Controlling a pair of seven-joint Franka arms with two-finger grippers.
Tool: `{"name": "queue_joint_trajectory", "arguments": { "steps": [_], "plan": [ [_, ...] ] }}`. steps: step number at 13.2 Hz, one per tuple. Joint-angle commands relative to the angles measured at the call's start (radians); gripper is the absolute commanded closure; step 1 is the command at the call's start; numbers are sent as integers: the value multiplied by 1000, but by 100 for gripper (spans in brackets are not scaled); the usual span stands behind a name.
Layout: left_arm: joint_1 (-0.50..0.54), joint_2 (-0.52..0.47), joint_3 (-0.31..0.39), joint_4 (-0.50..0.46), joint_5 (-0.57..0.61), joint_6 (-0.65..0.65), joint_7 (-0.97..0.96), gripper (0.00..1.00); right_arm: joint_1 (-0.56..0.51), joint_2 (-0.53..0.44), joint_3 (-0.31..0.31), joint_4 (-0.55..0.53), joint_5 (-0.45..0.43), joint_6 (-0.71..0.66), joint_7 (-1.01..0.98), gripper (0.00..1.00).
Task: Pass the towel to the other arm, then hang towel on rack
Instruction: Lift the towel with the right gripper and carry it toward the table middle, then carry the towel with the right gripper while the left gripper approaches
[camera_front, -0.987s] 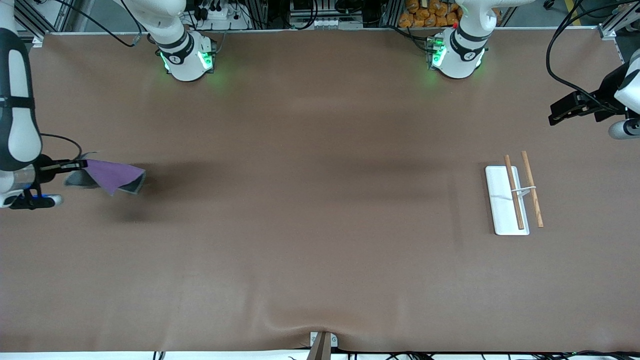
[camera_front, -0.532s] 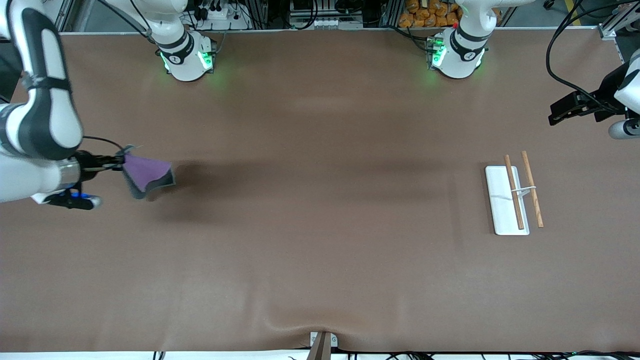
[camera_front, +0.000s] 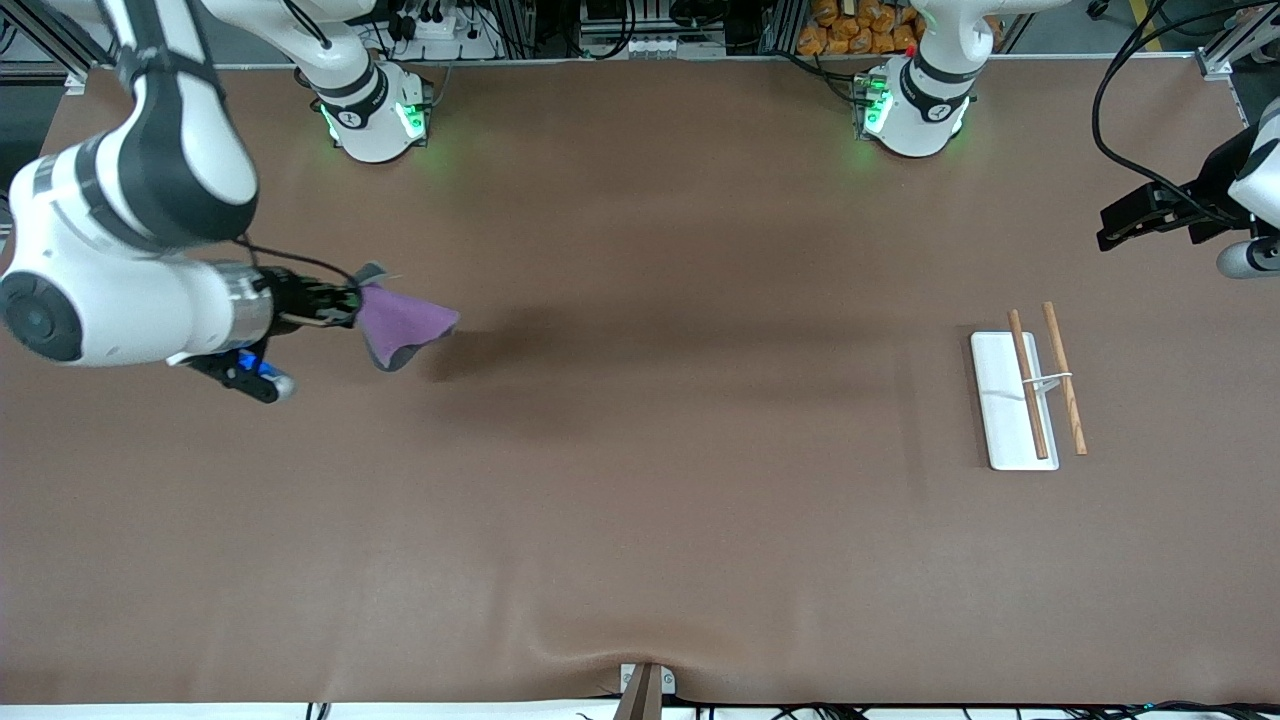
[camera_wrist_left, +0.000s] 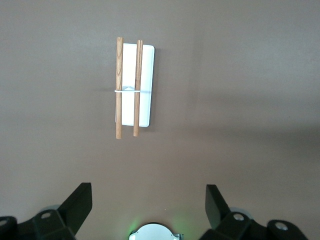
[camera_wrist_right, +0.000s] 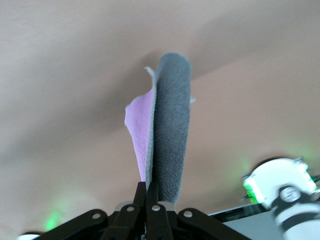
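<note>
Towel (camera_front: 402, 322) pinched in the clenched right gripper (camera_front: 345, 305) above the table's right-arm end — not yet passed. Left gripper (camera_wrist_left: 149, 210) waits spread wide over the rack (camera_front: 1012, 400) — handover and hanging remain.

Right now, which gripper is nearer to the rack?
Left. The open left gripper hangs at the left arm's end of the table, close to the rack. The right gripper, shut on the towel, is over the right arm's end.

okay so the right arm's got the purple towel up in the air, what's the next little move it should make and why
Probably carry the towel on toward the middle of the table. The right gripper is shut on one edge, with the cloth hanging above the right arm's end. The left gripper waits open, high over its own end near the rack, too far apart for a handover.
</note>
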Motion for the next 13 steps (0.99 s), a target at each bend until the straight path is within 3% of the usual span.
{"name": "queue_joint_trajectory", "arguments": {
  "steps": [1, 4, 7, 13],
  "plan": [
    [0, 3, -5, 8, 19, -5, 2, 0, 82, 6, -14, 68, 84, 13, 198, 100],
    [-2, 9, -5, 8, 16, -5, 2, 0, 138, 17, -14, 83, 181, 131, 367, 100],
    [-13, 37, -10, 20, 6, 6, -18, 0, 214, 26, -14, 97, 210, 272, 496, 100],
    [-71, 108, -20, 26, -83, 81, -217, 0, 340, 149, -14, 261, 221, 426, 777, 100]
  ]
}}
